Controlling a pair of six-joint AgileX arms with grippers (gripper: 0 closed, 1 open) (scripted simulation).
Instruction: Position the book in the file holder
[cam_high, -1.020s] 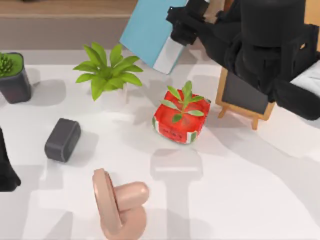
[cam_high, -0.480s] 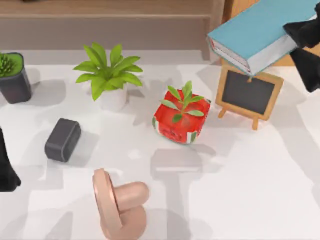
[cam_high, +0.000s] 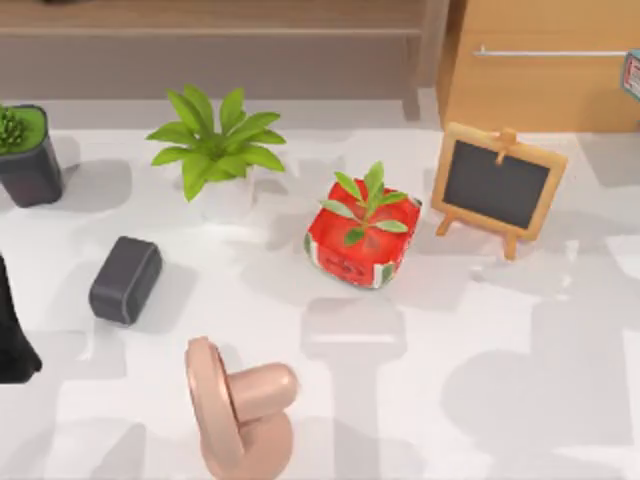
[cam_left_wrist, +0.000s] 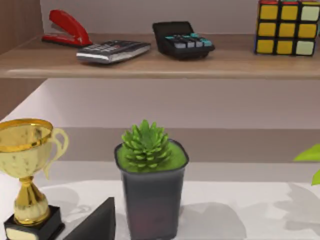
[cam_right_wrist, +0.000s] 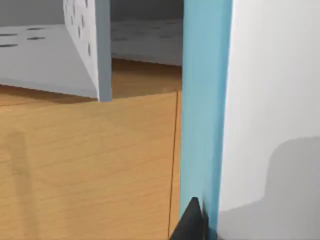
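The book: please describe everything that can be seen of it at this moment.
In the right wrist view the book stands close to the camera as a tall upright band of plain light-blue cover, with its broad white page edges beside it. A dark fingertip of the right gripper lies against the cover near its lower end. Behind it are a wooden cabinet and, on top of that, a grey perforated file holder; the book is not yet inside. In the top view, a small corner shows at the right edge.
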